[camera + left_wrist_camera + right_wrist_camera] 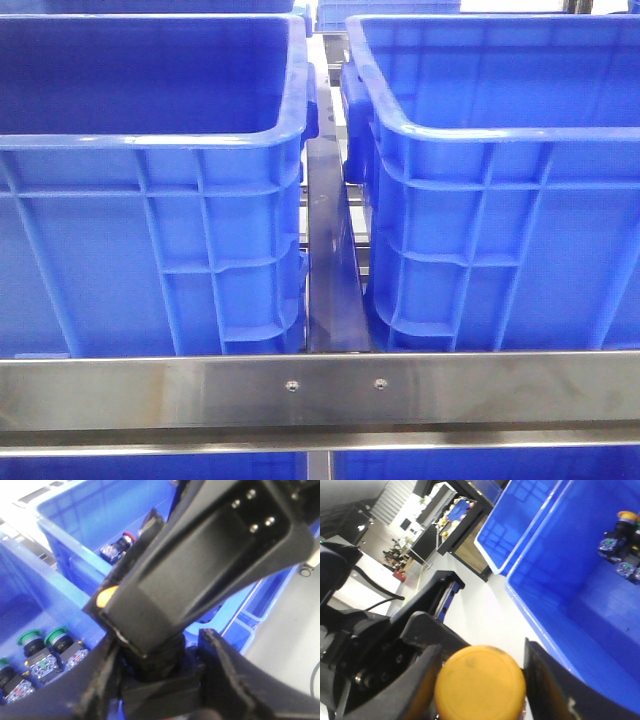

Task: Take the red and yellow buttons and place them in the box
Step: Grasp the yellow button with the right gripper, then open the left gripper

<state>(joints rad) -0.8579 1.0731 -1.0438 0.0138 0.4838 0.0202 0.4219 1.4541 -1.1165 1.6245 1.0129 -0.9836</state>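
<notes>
My right gripper (480, 682) is shut on the yellow button (480, 687), whose orange-yellow cap faces the camera. In the left wrist view the right arm's black finger (200, 565) crosses close over my left gripper (160, 672); a sliver of the yellow cap (105, 598) shows at its edge. My left fingers (97, 680) hold a dark round button body (160, 657) with a square block under it. Its cap is hidden, so I cannot tell its colour. A red-capped button (122, 542) lies in the farther blue crate. No gripper shows in the front view.
Two deep blue crates (150, 200) (500, 200) stand side by side behind a metal rail (320, 390). Green-capped buttons (45, 650) lie in the near crate. A yellow-capped button (622, 527) lies in a crate beside pale floor (480, 605).
</notes>
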